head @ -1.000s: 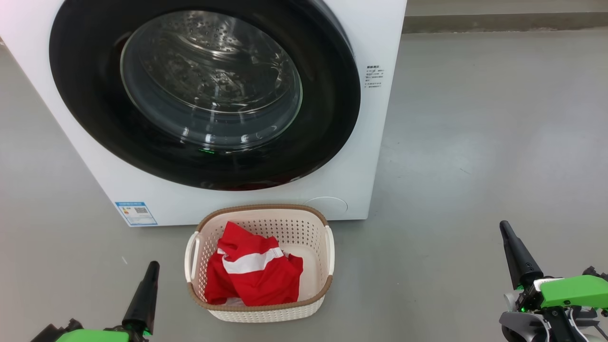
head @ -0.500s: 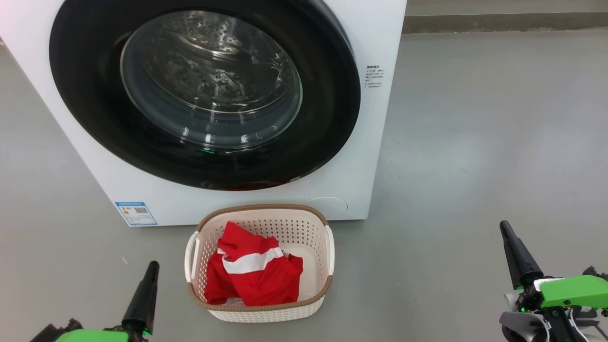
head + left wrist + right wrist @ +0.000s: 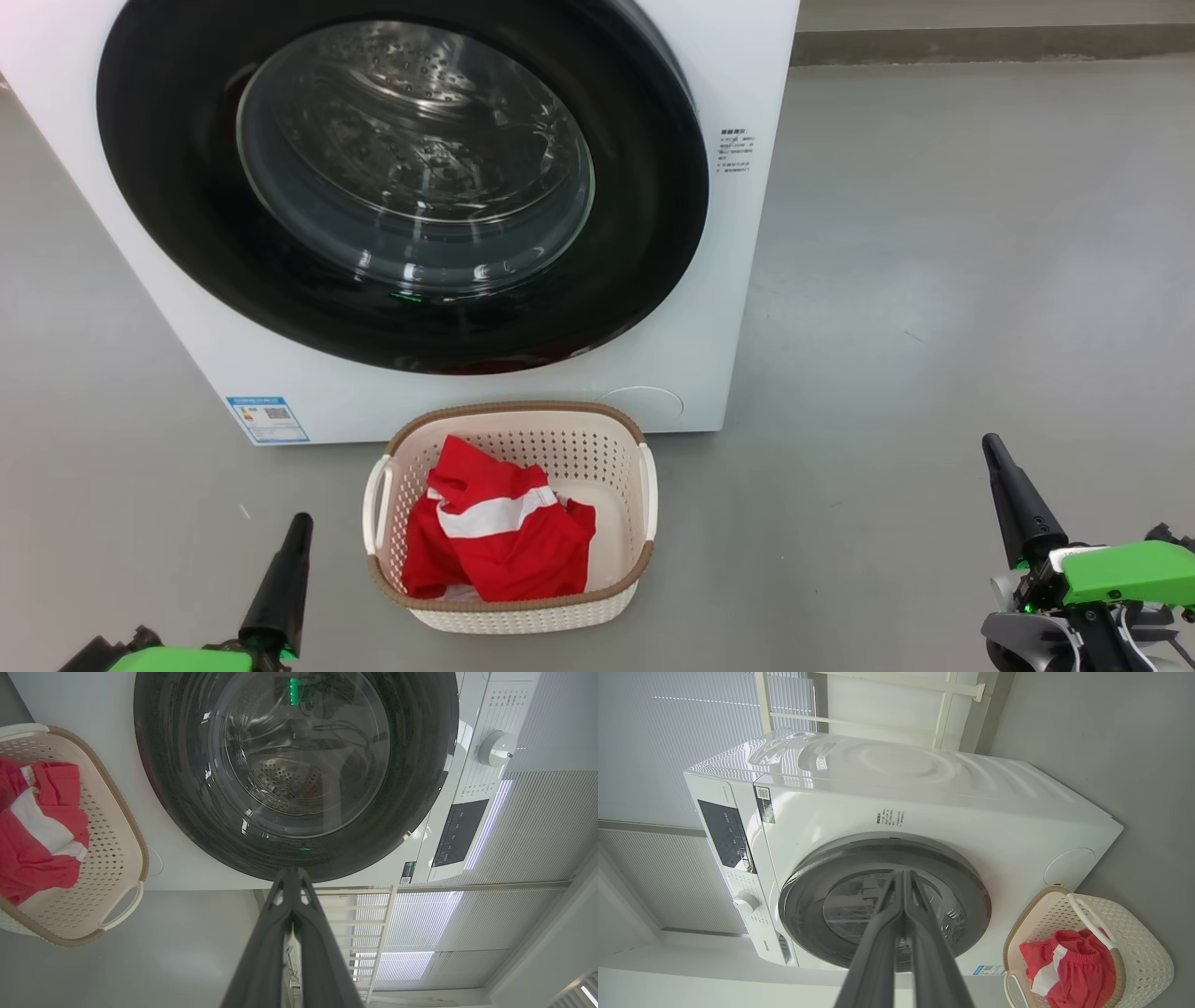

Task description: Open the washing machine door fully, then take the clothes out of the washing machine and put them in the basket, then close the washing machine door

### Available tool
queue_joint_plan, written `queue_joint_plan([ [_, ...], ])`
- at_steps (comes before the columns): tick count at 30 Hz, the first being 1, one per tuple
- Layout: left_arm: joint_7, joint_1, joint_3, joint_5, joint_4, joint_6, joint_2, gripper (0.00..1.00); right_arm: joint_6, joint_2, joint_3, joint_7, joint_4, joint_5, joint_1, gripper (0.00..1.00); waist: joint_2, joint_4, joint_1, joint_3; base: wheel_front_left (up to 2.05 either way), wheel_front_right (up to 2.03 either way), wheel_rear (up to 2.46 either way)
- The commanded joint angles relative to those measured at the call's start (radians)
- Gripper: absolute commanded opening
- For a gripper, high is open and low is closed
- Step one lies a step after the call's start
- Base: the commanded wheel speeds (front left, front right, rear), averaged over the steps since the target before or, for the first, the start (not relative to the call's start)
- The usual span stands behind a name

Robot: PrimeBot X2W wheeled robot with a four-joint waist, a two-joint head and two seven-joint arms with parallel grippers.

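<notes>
The white washing machine [image 3: 738, 280] stands ahead, its round black-rimmed door [image 3: 401, 182] lying flush against the front, closed. On the floor before it sits the cream basket [image 3: 560, 611] with the red and white clothes [image 3: 499, 541] lying inside. My left gripper [image 3: 301, 523] is at the lower left, fingers pressed together and empty. Far to the lower right, my right gripper [image 3: 990, 446] is shut too, holding nothing. The door [image 3: 294, 770] and basket [image 3: 112, 858] also show in the left wrist view, and the door [image 3: 885, 905] and clothes [image 3: 1069, 966] in the right wrist view.
Grey floor [image 3: 934, 280] spreads to the right of the machine and around the basket. A blue label [image 3: 267, 420] marks the machine's lower left front. A control panel and knob [image 3: 497, 749] sit on the machine's top strip. Slatted blinds [image 3: 467, 933] lie beyond.
</notes>
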Motion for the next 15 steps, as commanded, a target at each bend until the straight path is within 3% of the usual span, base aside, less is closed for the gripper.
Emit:
queue_joint_plan([
  [1,0.004,-0.042,0.036,0.0,-0.02,-0.01,0.014,0.0,0.0,-0.017,0.021,0.007,-0.025,0.002,-0.049,0.0,0.0,0.0,0.0,0.0,0.0,0.0,0.0],
  [15,0.005,-0.042,0.038,0.002,-0.02,-0.01,0.013,0.0,0.0,-0.017,0.021,0.007,-0.025,0.002,-0.049,0.0,0.0,0.0,0.0,0.0,0.0,0.0,0.0],
])
